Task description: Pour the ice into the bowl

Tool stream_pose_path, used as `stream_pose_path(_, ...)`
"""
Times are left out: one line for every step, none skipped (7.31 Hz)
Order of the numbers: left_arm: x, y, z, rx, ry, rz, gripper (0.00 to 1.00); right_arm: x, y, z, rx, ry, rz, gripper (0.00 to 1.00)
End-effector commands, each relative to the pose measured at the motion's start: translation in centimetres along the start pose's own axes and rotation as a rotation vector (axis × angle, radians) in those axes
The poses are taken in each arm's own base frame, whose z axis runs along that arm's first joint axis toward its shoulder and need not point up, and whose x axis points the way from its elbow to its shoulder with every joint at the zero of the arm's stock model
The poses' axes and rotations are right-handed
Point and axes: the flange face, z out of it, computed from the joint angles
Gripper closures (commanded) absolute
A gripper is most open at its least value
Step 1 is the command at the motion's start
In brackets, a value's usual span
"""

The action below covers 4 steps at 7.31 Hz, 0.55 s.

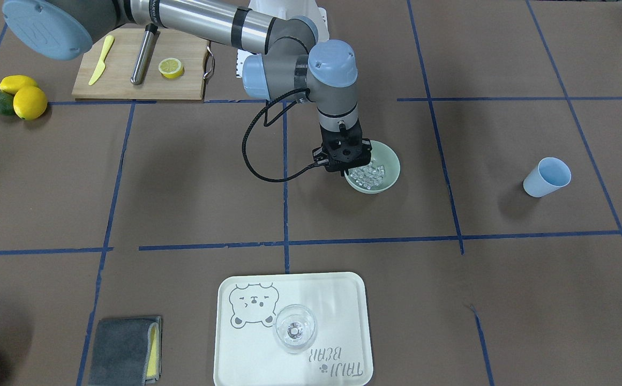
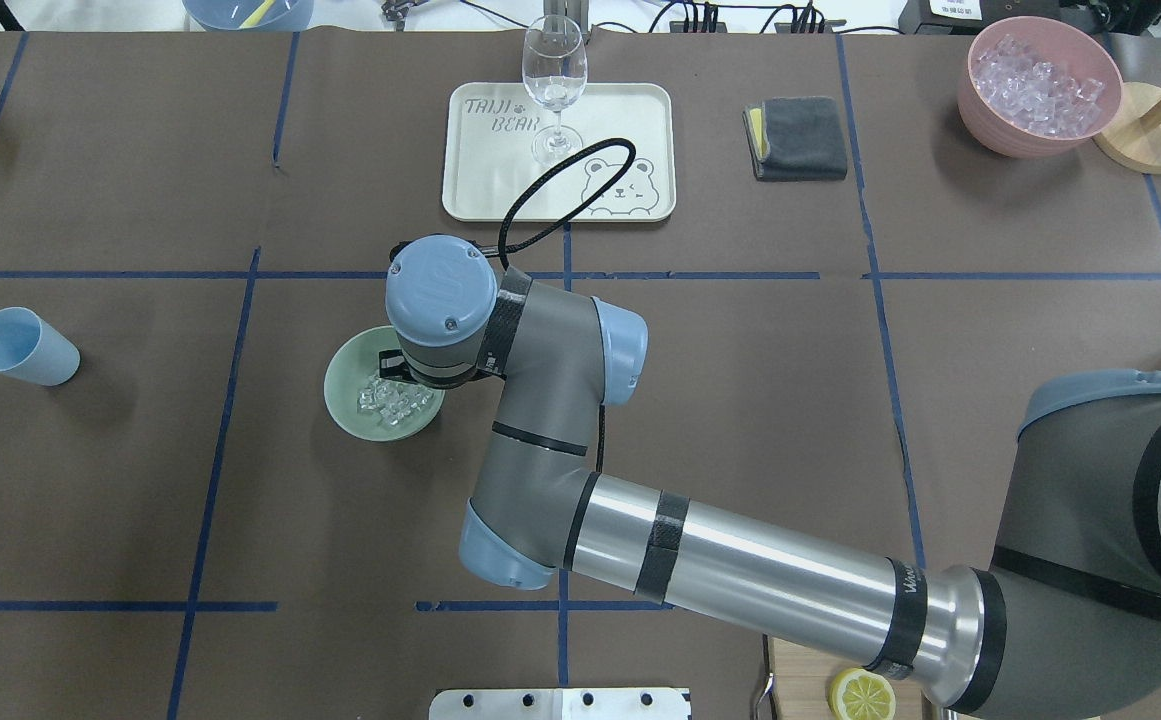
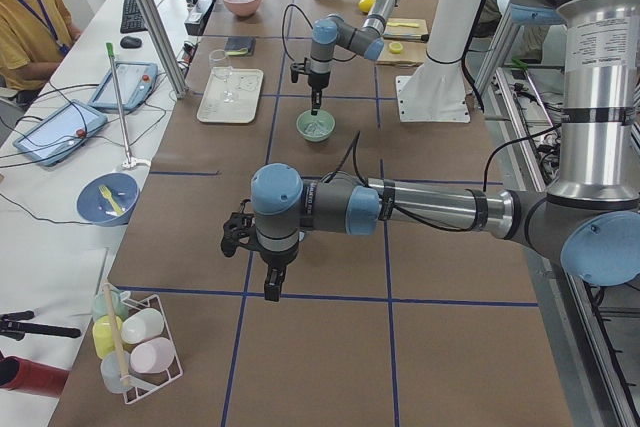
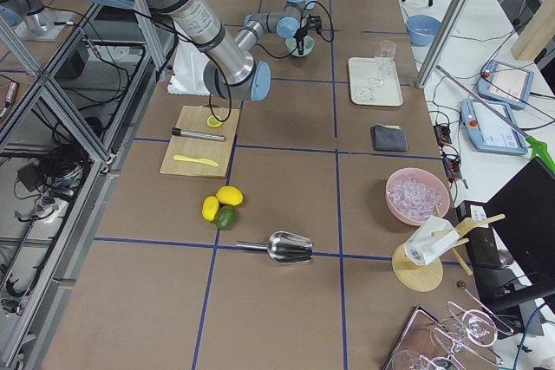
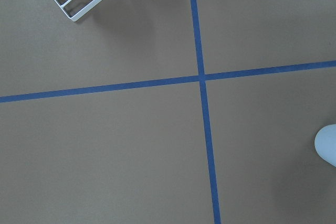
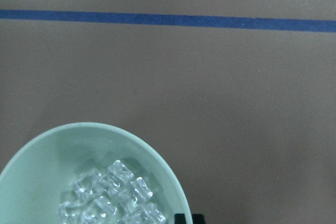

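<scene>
1: Two words are all we can read: "TAIJI BEAR", printed on the tray (image 2: 640, 110) beside a bear drawing. Lettering on the right arm (image 2: 912, 585) is too small for us to read.
2: Tray location?
1: In the overhead view, 12 o'clock on the table (image 2: 140, 480). The wine glass (image 2: 554, 75) stands on it next to the lettering.
2: Now the ice (image 2: 395, 402).
1: We find it heaped inside the bowl (image 2: 345, 395). The blue cup (image 2: 22, 346) sits well apart at the bowl's 9 o'clock. The pink tub (image 2: 975, 105), with its own ice, is at the table's 1 o'clock.
2: Position against the right gripper (image 1: 344, 161)?
1: The gripper points down over the bowl's rim. In the overhead view its wrist covers the rim at 1 o'clock. In the right wrist view the fingertips (image 6: 181, 217) show at the bottom edge, on either side of the rim. The ice lies at their 9 o'clock, apart from them.
2: Finger state?
1: The two tips stand close together with only a slit between, and they grip the bowl's rim.
2: And the left gripper (image 3: 268, 285)?
1: It hangs above bare table, well apart from the bowl. It shows only in the side view, so we cannot tell how far its fingers are parted.
</scene>
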Motion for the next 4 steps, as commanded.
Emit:
stream_pose_path(0.0,0.0,0.1,-0.003,0.000,-0.002,0.00,0.3,-1.7,-2.6,-0.019,-0.044,0.005,1.00)
stream_pose_path(-0.1,0.0,0.2,-0.005,0.000,-0.003,0.00,2.5,-4.6,-4.9,-0.077,-0.090,0.030,1.00)
stream_pose_path(-0.2,0.1,0.3,-0.007,0.001,-0.005,0.00,5.6,-5.9,-7.6,-0.076,-0.130,0.023,1.00)
stream_pose_path(-0.2,0.2,0.4,-0.009,0.001,-0.003,0.00,11.7,-6.5,-9.9,-0.076,-0.157,-0.038,1.00)
